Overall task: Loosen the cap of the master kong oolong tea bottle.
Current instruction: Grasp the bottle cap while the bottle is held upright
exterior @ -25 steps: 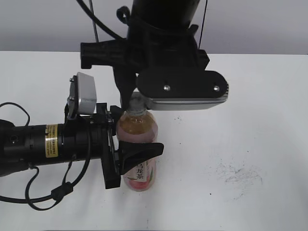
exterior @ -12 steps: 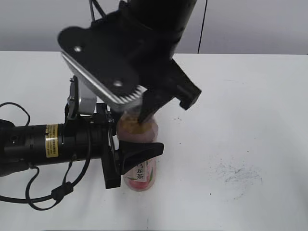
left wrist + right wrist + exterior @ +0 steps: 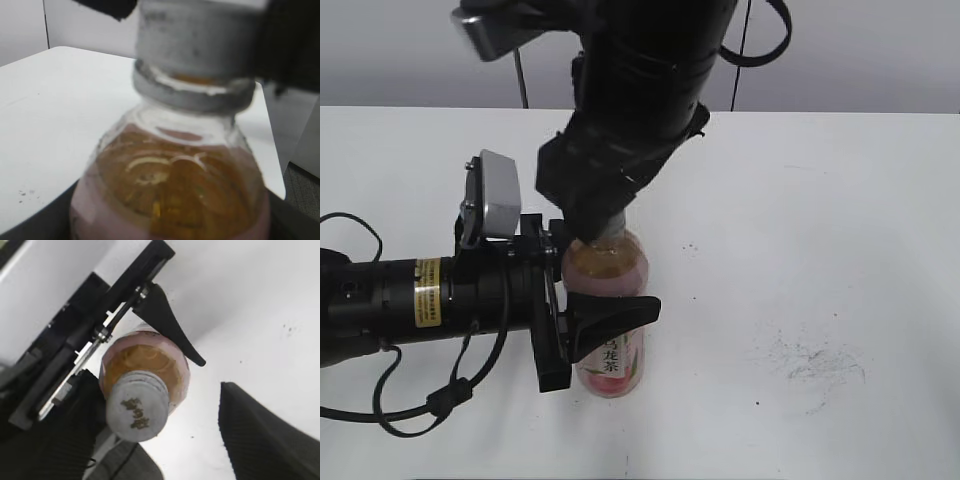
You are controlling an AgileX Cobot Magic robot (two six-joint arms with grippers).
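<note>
On a white table (image 3: 840, 220) scuffed with dark marks, the left gripper (image 3: 610, 315) clamps the upright bottle (image 3: 608, 300); the right gripper (image 3: 165, 425) hangs above, jaws wide around the cap (image 3: 137, 405), one finger beside it.

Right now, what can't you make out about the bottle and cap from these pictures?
- Exterior view: the cap is hidden under the right arm.
- Exterior view: much of the label is covered by a left gripper finger; the characters are too small to read fully.
- Left wrist view: the cap is blurred and cut off by the top edge.
- Right wrist view: whether the cap is loose doesn't show; the bottle hides its own base.
</note>
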